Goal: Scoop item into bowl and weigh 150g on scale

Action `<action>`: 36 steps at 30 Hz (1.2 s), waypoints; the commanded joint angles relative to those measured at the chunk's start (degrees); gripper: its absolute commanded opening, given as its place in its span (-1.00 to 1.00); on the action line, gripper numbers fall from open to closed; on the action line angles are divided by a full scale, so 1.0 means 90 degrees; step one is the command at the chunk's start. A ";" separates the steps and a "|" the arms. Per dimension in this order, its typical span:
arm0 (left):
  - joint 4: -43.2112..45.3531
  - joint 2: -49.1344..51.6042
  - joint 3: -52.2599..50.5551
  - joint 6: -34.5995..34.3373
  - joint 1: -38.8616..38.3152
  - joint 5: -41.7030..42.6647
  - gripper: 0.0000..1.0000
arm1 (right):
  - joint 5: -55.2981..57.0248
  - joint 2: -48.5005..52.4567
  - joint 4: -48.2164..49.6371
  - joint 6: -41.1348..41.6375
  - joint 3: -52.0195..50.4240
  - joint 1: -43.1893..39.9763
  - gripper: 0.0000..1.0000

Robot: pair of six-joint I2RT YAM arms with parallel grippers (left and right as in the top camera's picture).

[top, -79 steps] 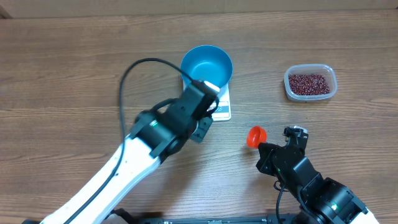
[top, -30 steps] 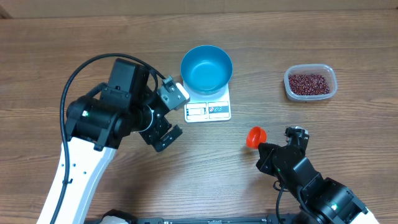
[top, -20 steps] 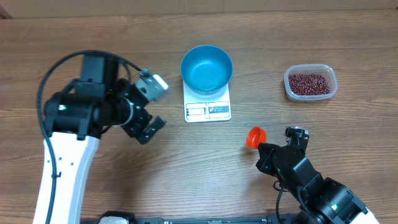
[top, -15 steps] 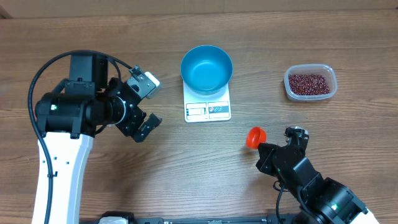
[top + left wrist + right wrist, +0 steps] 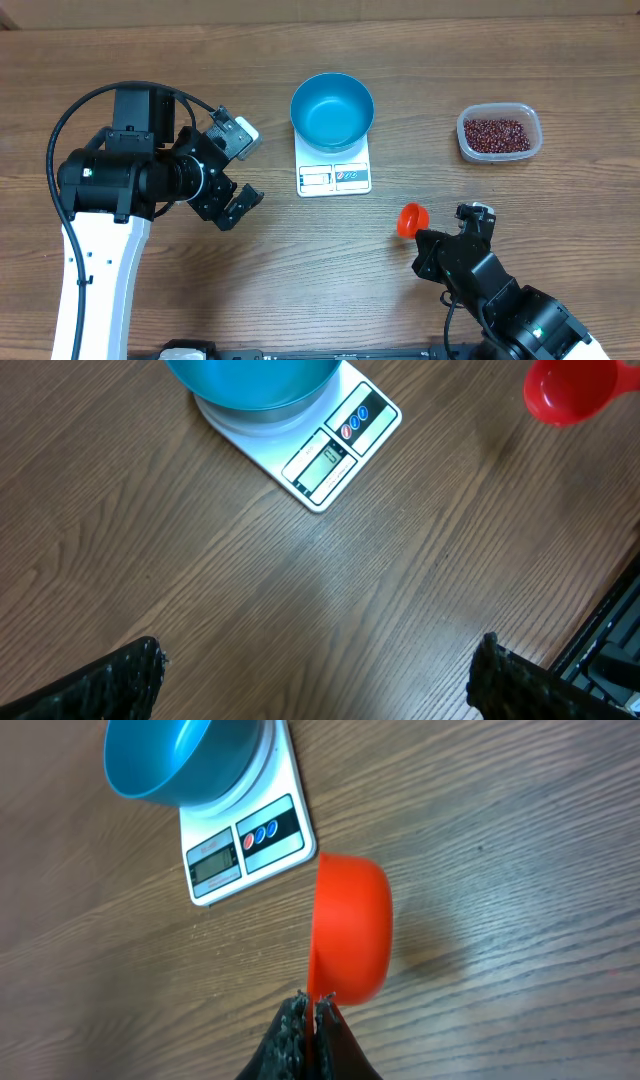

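A: Status, near to far?
B: Right gripper (image 5: 312,1005) pinches the red scoop (image 5: 350,925), 5 o'clock of the scale (image 5: 335,177). Left gripper (image 5: 248,165) is spread and empty at 9 o'clock. The bowl (image 5: 332,110) sits on the scale. Beans (image 5: 498,132) lie in the tub (image 5: 461,135) at 3 o'clock.
A: Hazard?
B: The grip is narrow, so the loaded scoop may twist and spill beans short of the bowl.

A brown wooden table (image 5: 200,300) fills the view, its grain running left to right. A clear tub (image 5: 500,157) with rounded corners stands upright toward the far right. A small red scoop (image 5: 411,219) is near the front, right of centre and well apart from the tub. In the right wrist view the scoop (image 5: 350,928) is tipped on its side, above the wood.
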 commanded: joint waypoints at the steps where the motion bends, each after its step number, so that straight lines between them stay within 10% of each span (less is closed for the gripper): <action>1: -0.0012 0.0034 0.0126 0.0100 0.0024 0.0163 0.99 | 0.0379 -0.0053 0.0036 -0.0197 0.0192 -0.0041 -0.92; 36: 0.0413 0.0665 0.0126 0.0175 0.0024 0.0287 0.99 | 0.1005 -0.0053 0.0369 -0.0682 0.0192 -0.0041 -0.92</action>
